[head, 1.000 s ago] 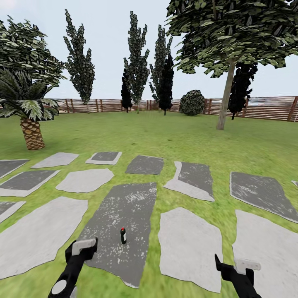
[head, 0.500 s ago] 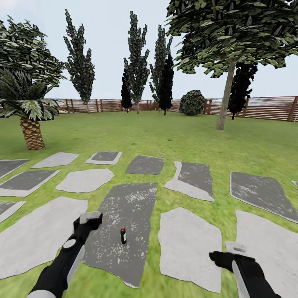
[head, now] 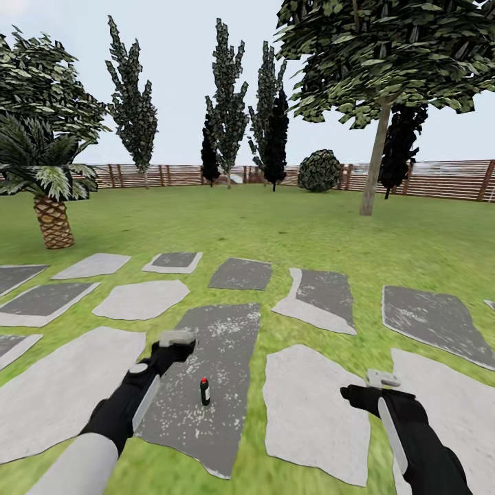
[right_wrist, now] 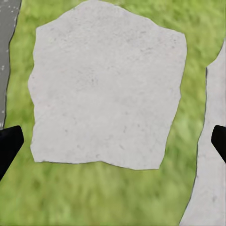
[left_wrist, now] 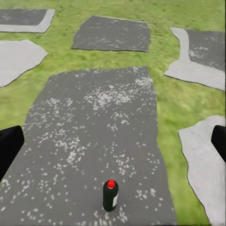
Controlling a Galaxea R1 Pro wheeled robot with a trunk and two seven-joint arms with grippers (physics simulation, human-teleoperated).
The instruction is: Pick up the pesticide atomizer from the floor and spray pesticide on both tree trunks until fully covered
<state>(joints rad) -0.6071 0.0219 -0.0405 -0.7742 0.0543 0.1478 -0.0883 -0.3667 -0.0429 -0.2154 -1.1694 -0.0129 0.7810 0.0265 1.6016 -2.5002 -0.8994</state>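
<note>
Pesticide atomizer (head: 205, 391) upright on dark paving slab (head: 220, 337), just right of and nearer than open, empty left gripper (head: 177, 339); right gripper (head: 382, 379), also open and empty, well apart.

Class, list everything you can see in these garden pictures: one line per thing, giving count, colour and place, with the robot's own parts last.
atomizer: one, black with red top, upright on the dark slab ahead of the left arm
slabs: many, pale and dark grey, set in the lawn
lawn: one, green, out to the fence
fence: one, brown slats, far edge
tree: one, grey-brown trunk, green crown, right
palm: one, scaly brown trunk, left
conifers: several, dark green, by the fence
bush: one, dark green, at the fence
left pincer: one, grey-white on a black arm, open
right pincer: one, same colours, open
</note>
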